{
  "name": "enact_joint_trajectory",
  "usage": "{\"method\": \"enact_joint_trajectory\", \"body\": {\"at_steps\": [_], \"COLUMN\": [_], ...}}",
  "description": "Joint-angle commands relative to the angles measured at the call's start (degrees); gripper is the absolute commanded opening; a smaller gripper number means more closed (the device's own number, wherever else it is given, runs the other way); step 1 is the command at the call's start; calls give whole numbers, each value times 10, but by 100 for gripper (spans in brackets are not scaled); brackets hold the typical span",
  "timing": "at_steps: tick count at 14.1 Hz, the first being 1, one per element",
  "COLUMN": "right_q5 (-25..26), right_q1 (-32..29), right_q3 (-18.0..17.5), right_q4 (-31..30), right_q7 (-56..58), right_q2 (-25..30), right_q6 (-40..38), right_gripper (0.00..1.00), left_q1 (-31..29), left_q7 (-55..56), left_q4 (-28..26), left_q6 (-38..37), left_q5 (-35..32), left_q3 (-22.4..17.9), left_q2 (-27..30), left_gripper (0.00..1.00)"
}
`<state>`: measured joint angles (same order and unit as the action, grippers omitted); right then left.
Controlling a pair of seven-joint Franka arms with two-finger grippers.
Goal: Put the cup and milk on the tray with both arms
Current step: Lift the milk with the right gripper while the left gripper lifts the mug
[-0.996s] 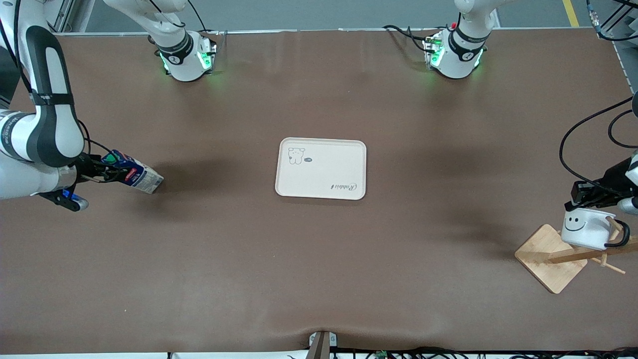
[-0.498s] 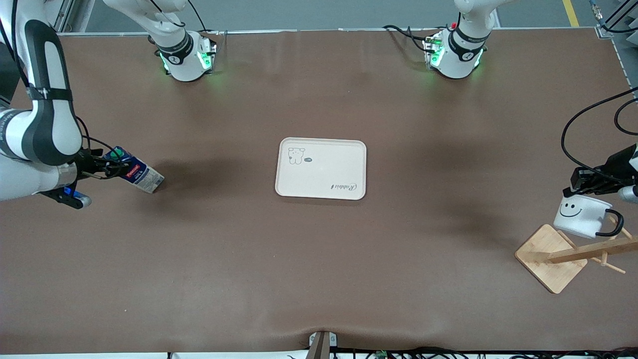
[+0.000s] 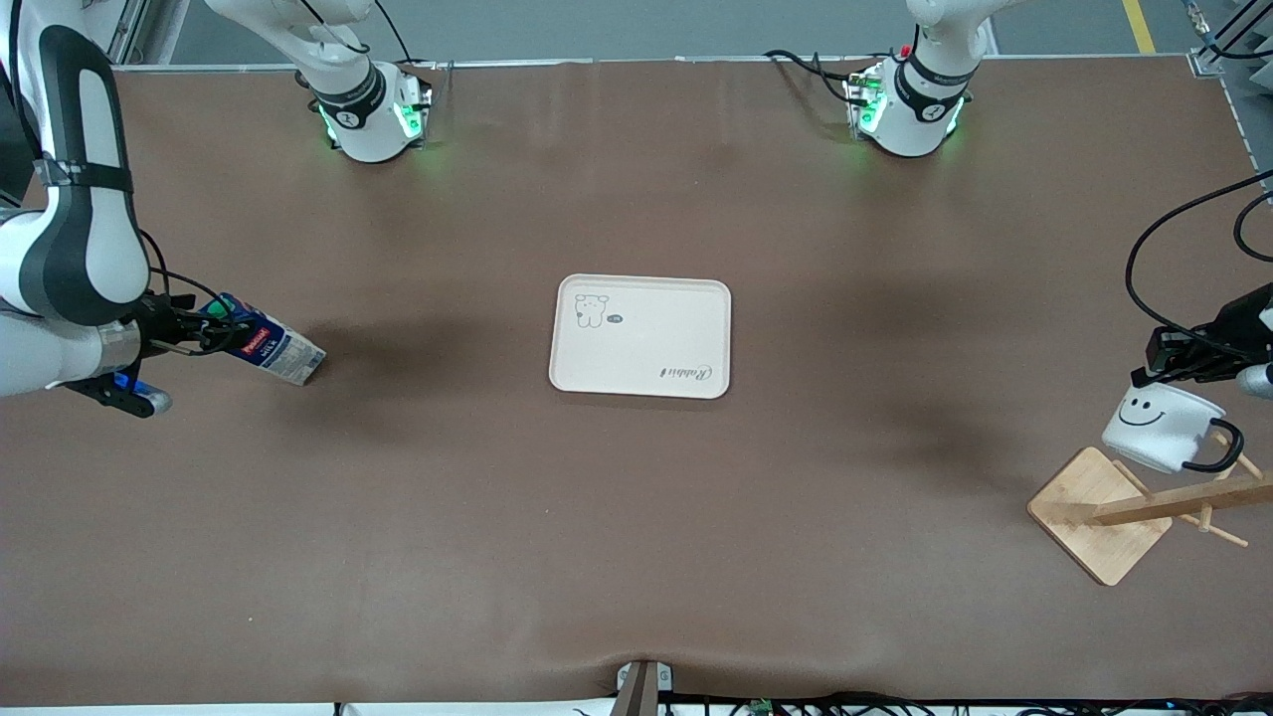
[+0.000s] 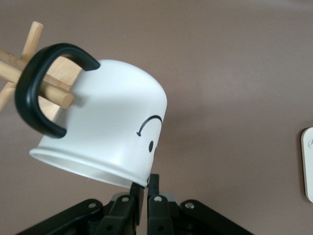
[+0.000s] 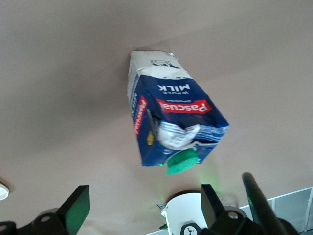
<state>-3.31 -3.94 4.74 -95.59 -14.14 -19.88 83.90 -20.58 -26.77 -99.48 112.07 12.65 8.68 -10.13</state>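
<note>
A bamboo mug stand (image 3: 1099, 514) sits at the left arm's end of the brown surface (image 3: 636, 557), nearer the front camera than the tray (image 3: 640, 336); one of its pegs (image 4: 49, 92) runs through the cup's black handle (image 4: 36, 88). The cup (image 3: 1160, 428) hangs tilted over the stand, smiley side facing the tray, its rim pinched by the closed left end effector (image 3: 1166, 374). At the right arm's end, the milk (image 3: 267, 350) stands, green cap (image 5: 182, 161) toward the right end effector (image 3: 204, 333), which is open near its top, and pale bottom toward the tray and on the surface. The tray lies mid-surface, well apart from both.
</note>
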Motion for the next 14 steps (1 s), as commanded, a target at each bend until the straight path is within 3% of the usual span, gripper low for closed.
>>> {"method": "enact_joint_trajectory", "body": {"at_steps": [1, 10, 11, 13, 14], "right_q5": [-2, -3, -3, -4, -4], "right_q1": [-20, -29, -28, -26, -22], "right_q3": [-3, -3, -3, -3, -4], "right_q4": [-28, -102, -102, -102, -101], "right_q7": [2, 6, 9, 9, 8], "right_q2": [4, 4, 4, 4, 5], "right_q6": [30, 126, 126, 120, 113], "right_gripper": [100, 100, 79, 23, 5], "left_q1": [-1, 4, 4, 4, 3], "left_q7": [8, 10, 18, 46, 52], "left_q4": [26, 39, 41, 42, 42], "left_q6": [-27, -59, -69, -94, -103], "left_q5": [-17, -20, -20, -20, -20], "left_q3": [3, 8, 8, 11, 17], "left_q2": [0, 5, 7, 9, 9], "left_gripper": [0, 0, 0, 0, 0]}}
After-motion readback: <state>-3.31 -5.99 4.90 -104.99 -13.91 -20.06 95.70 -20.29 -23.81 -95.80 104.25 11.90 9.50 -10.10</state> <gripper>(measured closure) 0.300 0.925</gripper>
